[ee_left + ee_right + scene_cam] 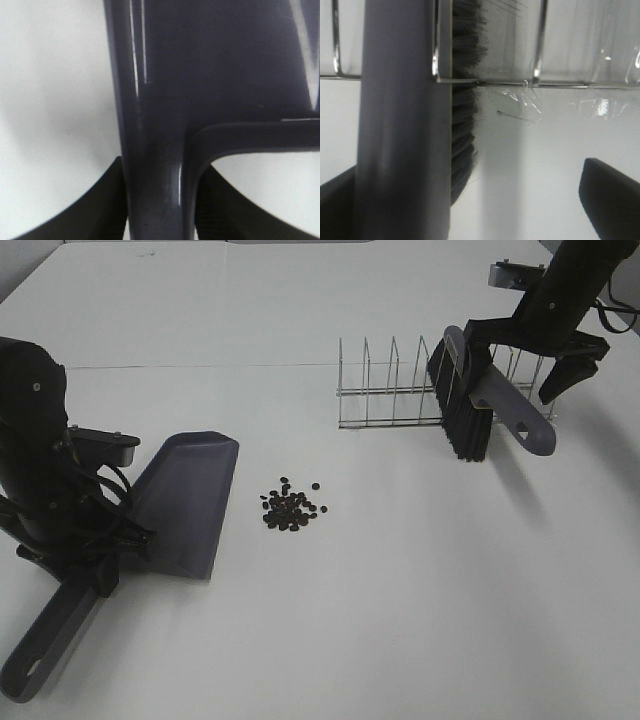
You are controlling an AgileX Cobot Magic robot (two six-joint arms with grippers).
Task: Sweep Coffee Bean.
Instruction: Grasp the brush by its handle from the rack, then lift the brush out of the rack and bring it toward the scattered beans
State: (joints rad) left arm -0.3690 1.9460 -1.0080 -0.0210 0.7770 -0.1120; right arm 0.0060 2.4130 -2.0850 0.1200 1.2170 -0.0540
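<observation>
The coffee beans [290, 507] lie in a small pile on the white table, just right of the grey dustpan [185, 502]. The dustpan's open edge faces the pile. My left gripper [100, 562] is shut on the dustpan's handle [155, 165], with a finger on each side of it. The brush [465, 405], with black bristles [462, 100] and a grey handle [400, 125], leans in the wire rack [395, 390]. My right gripper [517, 372] is open and straddles the brush handle. In the right wrist view one finger sits at the handle and the other stands well clear.
The wire rack stands at the back right, with several upright dividers. The dustpan's long handle end [40, 655] reaches toward the front left corner. White table [420, 590] surrounds the pile.
</observation>
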